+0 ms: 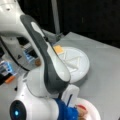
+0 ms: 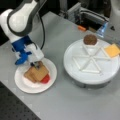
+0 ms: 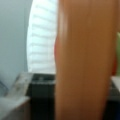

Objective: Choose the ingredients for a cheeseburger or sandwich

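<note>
In a front view the sandwich (image 2: 37, 74) lies on a white plate (image 2: 25, 85): tan-brown toast squares piled up, with a red disc (image 2: 45, 79) poking out at the lower right. My gripper (image 2: 35, 65) is down on the pile's far corner, shut on the top toast square (image 3: 82, 62), which fills the wrist view, with a green sliver (image 3: 118, 50) at its right edge. Other ingredient pieces stay in the white segmented tray (image 2: 92, 72): a dark brown patty (image 2: 90, 39) and a yellow cheese square (image 2: 112, 50). The cheese (image 1: 59, 49) and tray (image 1: 80, 65) also show behind my arm.
The tray stands raised on the grey table at a front view's right. An orange piece (image 2: 81, 28) and dark equipment (image 2: 87, 15) lie along the table's far edge. A black perforated board (image 2: 15, 110) borders the table at a front view's bottom left.
</note>
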Robot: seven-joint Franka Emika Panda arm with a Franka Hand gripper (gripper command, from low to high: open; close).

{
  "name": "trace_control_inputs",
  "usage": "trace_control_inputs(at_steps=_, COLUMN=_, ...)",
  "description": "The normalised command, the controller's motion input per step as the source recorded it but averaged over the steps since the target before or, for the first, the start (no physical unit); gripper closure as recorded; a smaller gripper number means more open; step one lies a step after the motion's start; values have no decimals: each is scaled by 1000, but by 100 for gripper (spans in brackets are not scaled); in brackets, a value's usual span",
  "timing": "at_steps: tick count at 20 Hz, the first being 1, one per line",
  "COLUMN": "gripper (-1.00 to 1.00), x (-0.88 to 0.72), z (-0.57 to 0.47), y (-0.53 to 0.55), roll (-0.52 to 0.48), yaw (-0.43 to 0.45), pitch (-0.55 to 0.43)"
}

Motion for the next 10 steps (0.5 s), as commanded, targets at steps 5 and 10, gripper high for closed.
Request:
trace_control_inputs(at_steps=5, gripper=100, x=265, z=-24, y=-225, roll=121, yaw=108, pitch=-53)
trace_control_inputs(at_steps=10, gripper=100, x=276, z=-22, y=-253, roll=113, yaw=131, pitch=-48)
